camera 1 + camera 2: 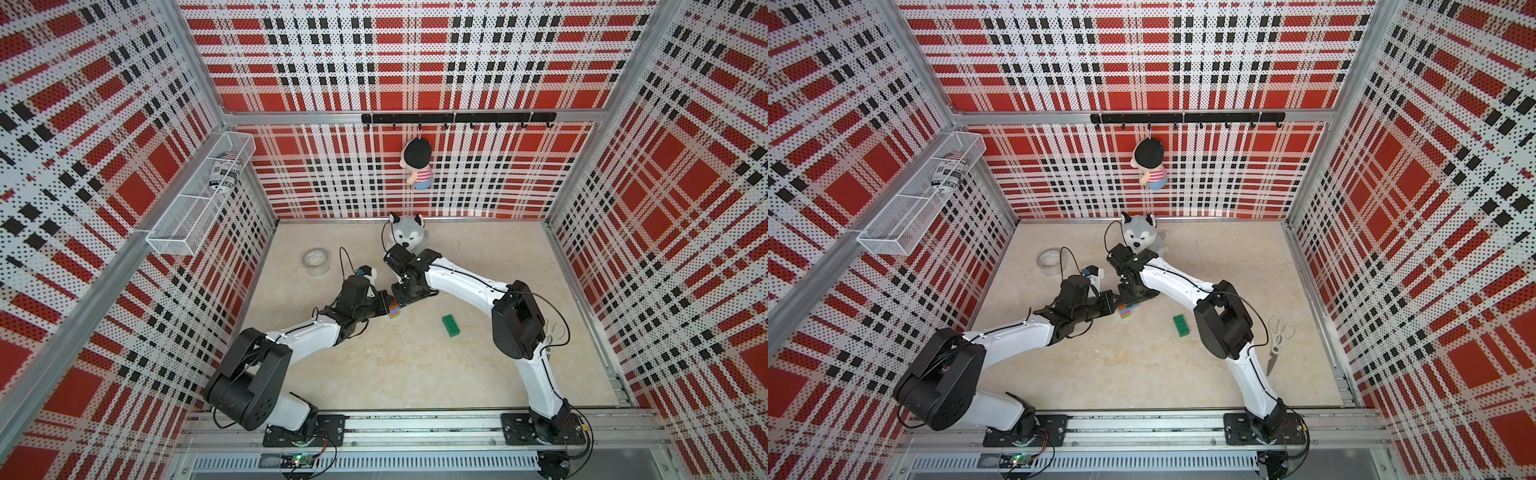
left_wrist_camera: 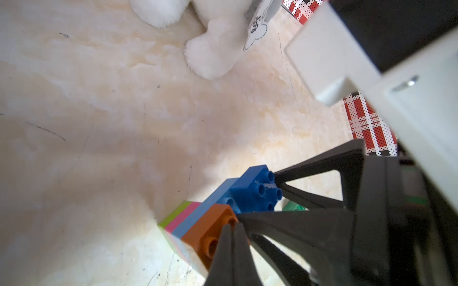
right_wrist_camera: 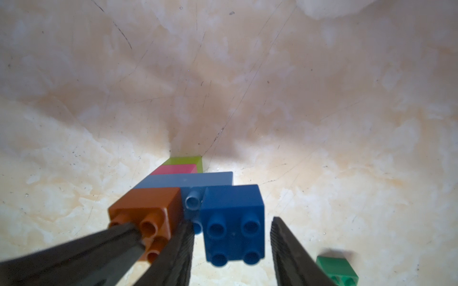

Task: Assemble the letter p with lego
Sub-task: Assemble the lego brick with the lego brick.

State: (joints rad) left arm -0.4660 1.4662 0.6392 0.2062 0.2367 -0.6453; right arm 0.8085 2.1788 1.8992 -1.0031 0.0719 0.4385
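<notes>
Near the middle of both top views: the stack (image 1: 394, 311) was found standing on the floor (image 1: 415, 365), lime at the bottom, orange brick (image 3: 148, 205) and dark blue brick (image 3: 233, 218) side by side up top.
Left gripper (image 2: 231, 229): clamped shut, tips pressed on the orange brick.
Right gripper (image 3: 232, 222): jaws parted either side of the dark blue brick, nothing gripped.
Dark green brick (image 1: 451, 325): seen lying loose, lower right of the stack, well apart, long axis roughly up-down the frame.
Nearer arm: the right one, as judged.

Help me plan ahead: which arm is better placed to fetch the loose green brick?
Right: the right hand is open and the green brick lies on that arm's side of the stack; the left hand, shut, presses the orange brick.
</notes>
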